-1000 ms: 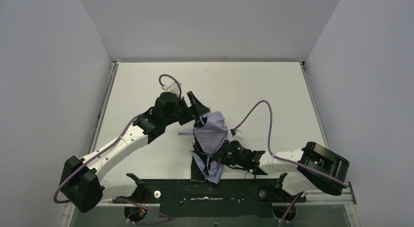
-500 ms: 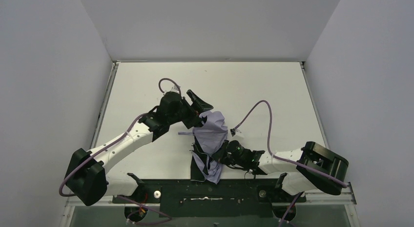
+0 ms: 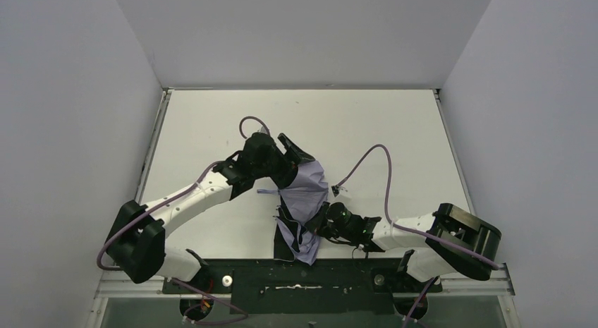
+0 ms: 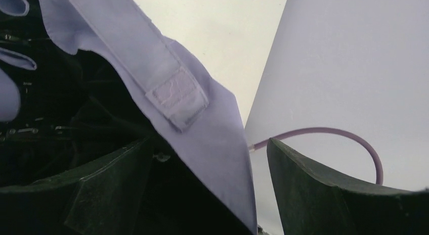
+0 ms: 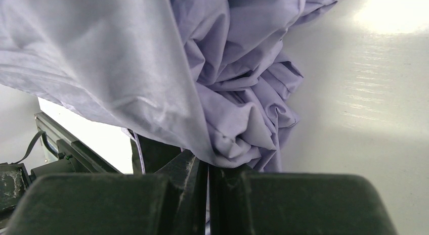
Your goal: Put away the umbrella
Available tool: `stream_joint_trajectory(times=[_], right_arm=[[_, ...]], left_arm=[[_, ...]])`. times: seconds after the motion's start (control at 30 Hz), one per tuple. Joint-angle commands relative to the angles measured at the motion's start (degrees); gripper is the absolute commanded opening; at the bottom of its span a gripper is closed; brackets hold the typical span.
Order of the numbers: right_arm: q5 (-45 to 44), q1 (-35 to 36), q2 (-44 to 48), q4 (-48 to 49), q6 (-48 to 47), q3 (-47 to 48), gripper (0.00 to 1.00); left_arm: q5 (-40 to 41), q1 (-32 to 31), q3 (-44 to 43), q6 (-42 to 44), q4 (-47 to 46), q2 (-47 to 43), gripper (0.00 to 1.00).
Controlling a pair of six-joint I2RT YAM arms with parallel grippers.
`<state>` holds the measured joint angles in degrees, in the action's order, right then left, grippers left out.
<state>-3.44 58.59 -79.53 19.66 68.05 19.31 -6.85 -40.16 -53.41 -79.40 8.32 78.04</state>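
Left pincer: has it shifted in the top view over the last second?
Yes. The left pincer has moved right, away from the table's left edge, and its open fingers now straddle the umbrella's far end.

White table [image 3: 388, 116], grey walls [image 3: 303, 32] (three sides), even light

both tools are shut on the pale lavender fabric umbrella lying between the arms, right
No: only the right tool is shut on the pale lavender fabric umbrella. The left tool stands open around its edge, as the left wrist view shows.
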Motion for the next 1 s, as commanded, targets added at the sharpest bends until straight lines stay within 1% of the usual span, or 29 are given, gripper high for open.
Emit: stream_joint_trajectory(times=[0.0,0.07,0.17,0.37,0.4,0.43,0.5,0.57,0.67,0.77,0.83,0.87,0.97], right_arm=[[-1.48,0.13,-2.41,-8.91,-2.31,-1.20,0.00],[-1.60,0.17,-2.04,-9.17,-2.32,-1.28,0.00],[-1.65,0.22,-1.67,-9.54,-2.39,-1.29,0.00],[-1.92,0.17,-1.08,-9.79,-2.31,-1.47,0.00],[-1.92,0.18,-1.08,-9.81,-2.27,-1.51,0.00],[-1.92,0.21,-1.04,-9.82,-2.23,-1.55,0.00],[-1.92,0.15,-1.05,-9.79,-2.22,-1.64,0.00],[-1.97,0.20,-1.01,-9.81,-2.18,-1.64,0.00],[-1.97,0.20,-0.99,-9.73,-2.22,-1.56,0.00],[-2.01,0.16,-1.01,-9.71,-2.31,-1.47,0.00],[-2.01,0.17,-1.00,-9.49,-2.23,-1.70,0.00],[-2.01,0.24,-1.07,-9.33,-2.18,-1.81,0.00],[-2.01,0.21,-1.22,-8.78,-2.13,-2.07,0.00]], left_arm=[[-4.51,1.47,-4.69,-0.71,-7.15,3.99,0.78],[-5.36,2.23,-5.56,-0.54,-9.84,5.30,0.73],[-6.22,3.32,-7.60,0.26,-10.29,7.01,0.67],[-9.61,4.29,-10.36,1.75,-11.42,9.77,0.37],[-10.04,4.30,-10.34,1.86,-11.80,9.94,0.30],[-10.55,4.30,-10.27,1.86,-12.76,10.16,0.26],[-11.74,4.30,-10.10,1.68,-14.11,10.66,0.20],[-12.90,4.34,-10.10,1.80,-15.02,11.19,0.17],[-14.43,4.43,-10.38,2.79,-14.52,11.35,0.18],[-16.03,4.73,-10.58,3.90,-13.07,11.48,0.22],[-17.00,5.02,-10.98,4.67,-11.90,11.50,0.23],[-17.19,5.21,-11.37,5.32,-11.02,11.42,0.23],[-17.22,5.77,-12.71,7.84,-8.56,10.91,0.13]])
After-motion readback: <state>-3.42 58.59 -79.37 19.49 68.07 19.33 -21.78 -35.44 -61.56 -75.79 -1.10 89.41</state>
